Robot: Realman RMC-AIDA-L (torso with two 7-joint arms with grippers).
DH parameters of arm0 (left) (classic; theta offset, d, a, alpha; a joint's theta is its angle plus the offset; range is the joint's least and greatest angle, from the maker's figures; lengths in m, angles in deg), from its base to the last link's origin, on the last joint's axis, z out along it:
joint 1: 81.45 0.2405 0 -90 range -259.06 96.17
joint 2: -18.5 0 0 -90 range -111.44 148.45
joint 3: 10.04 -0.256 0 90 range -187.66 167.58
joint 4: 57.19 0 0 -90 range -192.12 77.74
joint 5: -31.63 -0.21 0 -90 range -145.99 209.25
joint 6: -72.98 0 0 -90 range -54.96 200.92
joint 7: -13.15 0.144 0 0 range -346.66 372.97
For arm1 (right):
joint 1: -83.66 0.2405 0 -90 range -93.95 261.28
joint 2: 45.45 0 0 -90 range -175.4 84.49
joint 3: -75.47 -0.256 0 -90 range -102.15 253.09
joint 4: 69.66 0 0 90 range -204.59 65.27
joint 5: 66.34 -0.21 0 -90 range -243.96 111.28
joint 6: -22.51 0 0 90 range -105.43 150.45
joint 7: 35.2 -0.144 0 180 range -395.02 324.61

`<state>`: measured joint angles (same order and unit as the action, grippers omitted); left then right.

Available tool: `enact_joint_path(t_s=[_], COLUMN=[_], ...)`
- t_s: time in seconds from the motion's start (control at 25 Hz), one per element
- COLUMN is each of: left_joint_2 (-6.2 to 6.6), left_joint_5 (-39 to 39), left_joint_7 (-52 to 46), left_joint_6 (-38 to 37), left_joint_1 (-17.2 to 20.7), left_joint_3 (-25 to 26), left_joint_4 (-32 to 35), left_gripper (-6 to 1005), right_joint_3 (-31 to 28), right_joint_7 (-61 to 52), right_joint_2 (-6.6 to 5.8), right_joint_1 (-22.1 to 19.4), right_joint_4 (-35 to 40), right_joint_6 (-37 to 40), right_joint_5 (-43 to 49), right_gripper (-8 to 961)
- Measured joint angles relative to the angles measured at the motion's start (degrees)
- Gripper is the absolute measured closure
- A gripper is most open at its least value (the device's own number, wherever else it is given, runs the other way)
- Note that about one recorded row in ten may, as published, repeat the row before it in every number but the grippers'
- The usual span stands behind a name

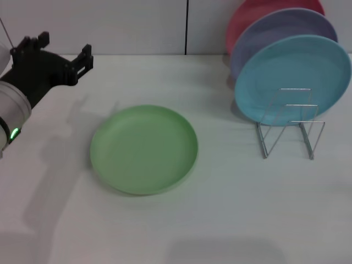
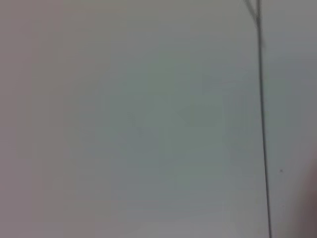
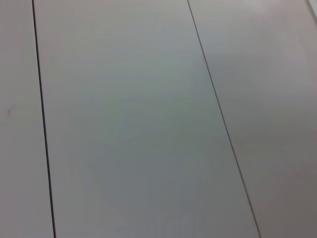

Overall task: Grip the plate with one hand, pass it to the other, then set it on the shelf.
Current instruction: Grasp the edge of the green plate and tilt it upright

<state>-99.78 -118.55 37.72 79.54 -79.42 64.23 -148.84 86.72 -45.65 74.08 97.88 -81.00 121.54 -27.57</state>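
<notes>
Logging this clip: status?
Left gripper raised at table's left, empty. Right arm unseen. Green plate flat on table. Rack front slots free.

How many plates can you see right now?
4: green plate flat on the table; light-blue plate, lavender plate and pink plate upright at the rack. More may be hidden behind.

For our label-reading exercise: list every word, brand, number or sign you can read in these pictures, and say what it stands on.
None can be read.
The green plate, the light-blue plate, the lavender plate and the red plate are plain.
The wire rack and the left gripper carry no lettering.
Both wrist views show only blank panels with thin seams.
</notes>
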Motion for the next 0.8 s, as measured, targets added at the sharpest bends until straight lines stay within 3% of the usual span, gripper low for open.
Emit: enact_joint_path(t_s=[0.64, 0.8], left_joint_2=[-0.26, -0.27], left_joint_5=[-4.24, -4.55], left_joint_7=[4.95, 2.51], left_joint_6=[-1.29, 7.05], left_joint_1=[0.04, -1.36], left_joint_3=[0.95, 3.91], left_joint_4=[-3.39, -6.01], left_gripper=[276, 282], right_joint_3=[0.0, 0.0], right_joint_7=[0.06, 0.04], right_joint_2=[0.07, 0.09], right_joint_1=[-0.44, -0.42], right_joint_4=[0.0, 0.0], right_joint_6=[-0.08, -0.08], right_joint_5=[-0.01, -0.01], right_gripper=[135, 135])
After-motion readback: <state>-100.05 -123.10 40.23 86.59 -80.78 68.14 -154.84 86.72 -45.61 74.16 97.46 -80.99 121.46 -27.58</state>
